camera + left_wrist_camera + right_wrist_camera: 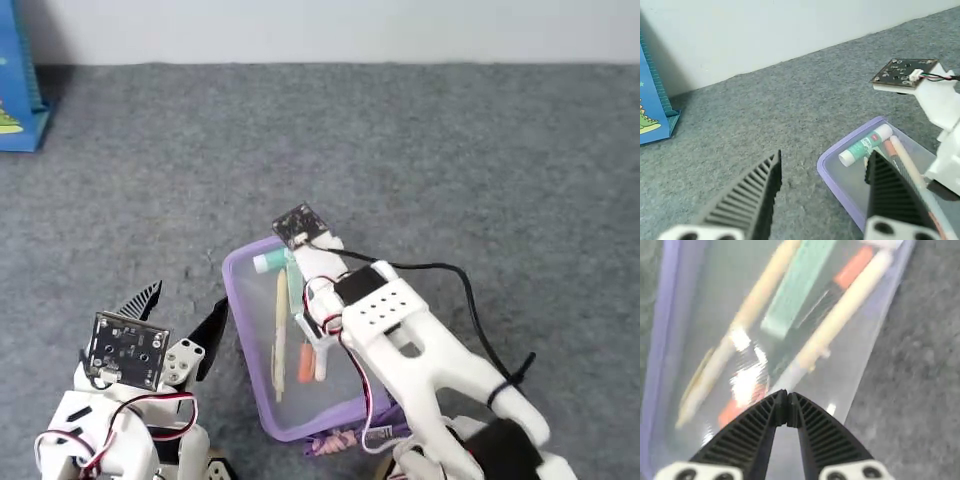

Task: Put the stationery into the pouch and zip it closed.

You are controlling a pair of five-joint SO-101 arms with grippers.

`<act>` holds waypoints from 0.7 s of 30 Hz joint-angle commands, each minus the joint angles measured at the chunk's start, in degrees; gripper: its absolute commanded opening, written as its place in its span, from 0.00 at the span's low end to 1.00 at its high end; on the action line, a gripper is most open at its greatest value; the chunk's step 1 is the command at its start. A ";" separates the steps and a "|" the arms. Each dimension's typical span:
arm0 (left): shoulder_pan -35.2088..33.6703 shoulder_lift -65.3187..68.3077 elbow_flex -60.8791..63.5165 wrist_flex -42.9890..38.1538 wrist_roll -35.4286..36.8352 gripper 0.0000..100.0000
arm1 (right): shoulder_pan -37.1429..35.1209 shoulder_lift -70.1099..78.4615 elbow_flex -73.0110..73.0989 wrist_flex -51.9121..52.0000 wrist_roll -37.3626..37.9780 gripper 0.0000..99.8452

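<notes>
The clear plastic pouch with a purple rim (232,290) lies on the grey carpet (450,150), near the front and about in the middle. The stationery looks to be inside it: a white glue stick with a green label (268,262) at the far end, then a long cream pencil (280,330), a mint green bar (800,285), an orange marker (306,362) and a white pen (840,315) lying along its length. So the job left is the zip, I think. The right gripper (786,407) hangs low over the clear top, with its jaws pressed together and nothing I can see between them. The left gripper (188,298) waits just to the left of the pouch with its jaws spread wide. A little purple cord (335,440) pokes out at the near end (it may be the zip pull, but it is too small to be sure). To do this well, the left gripper should pinch the left rim to hold the pouch in place. The right one should open, grab the pull by its tab, and slide it straight along the edge, slow and flat. If it pulls up or sideways, the whole pouch could slide on the carpet. If a pen tip sticks out, the zip could jam.
</notes>
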 commanded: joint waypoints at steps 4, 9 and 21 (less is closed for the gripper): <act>-0.26 -0.18 -0.22 -0.53 0.53 0.26 | 5.14 4.53 -2.81 1.36 0.00 0.01; 0.00 -0.18 -0.22 -0.53 0.62 0.26 | 5.41 1.10 -9.14 17.01 -0.18 0.01; 0.00 0.26 -0.22 -0.44 0.62 0.25 | 5.85 -13.41 -9.05 29.85 -8.70 0.01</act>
